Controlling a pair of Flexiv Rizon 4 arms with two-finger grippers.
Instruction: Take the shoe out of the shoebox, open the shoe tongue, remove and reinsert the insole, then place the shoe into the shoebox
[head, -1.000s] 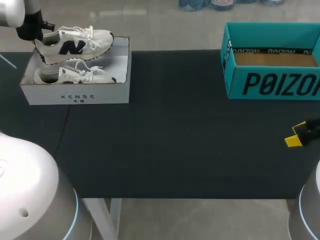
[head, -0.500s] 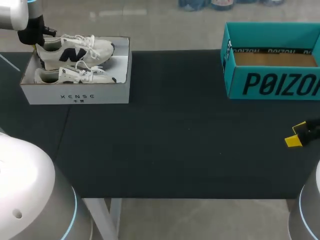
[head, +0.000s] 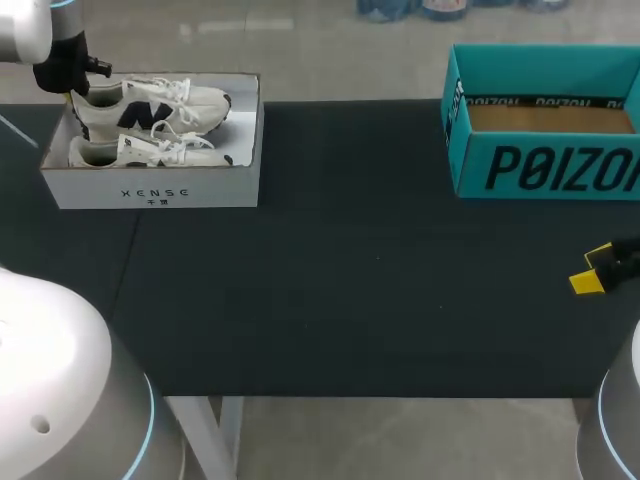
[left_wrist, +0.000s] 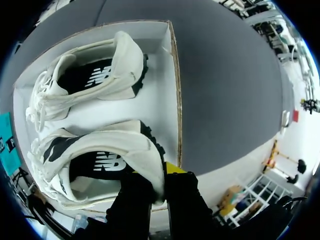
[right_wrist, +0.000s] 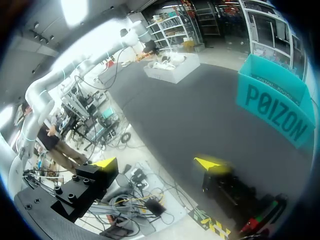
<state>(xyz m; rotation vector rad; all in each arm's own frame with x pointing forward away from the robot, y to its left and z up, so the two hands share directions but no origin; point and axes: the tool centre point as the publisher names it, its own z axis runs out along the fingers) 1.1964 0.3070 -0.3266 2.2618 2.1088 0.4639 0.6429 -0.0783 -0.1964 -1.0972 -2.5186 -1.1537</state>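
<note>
**Shoe in the box, held by its heel**

The shoe (head: 150, 100) lies in the far half of the white shoebox (head: 150, 190), heel toward the left arm and toe toward the counter's middle. I judge it light, with a soft, yielding upper, loose laces that could snag, and a firmer sole and heel cup. The stiffened rim at the back of the heel is the sensible place to grip, since the cloth elsewhere would fold.

That is where the left fingers (left_wrist: 172, 172) are: nearly closed, pinching the heel rim from inside and outside (only one yellow tip shows in the wrist view). From the head view it is hard to say whether the sole rests fully on the box floor or hangs just above it.

A second shoe (head: 150, 152) lies beside it in the near half, the two close or touching.

Well apart, by the counter's (head: 350, 280) right edge, the right fingers (right_wrist: 210, 164) stand wide open and hold nothing. An open teal box (head: 540, 165) sits at the far right.
</note>
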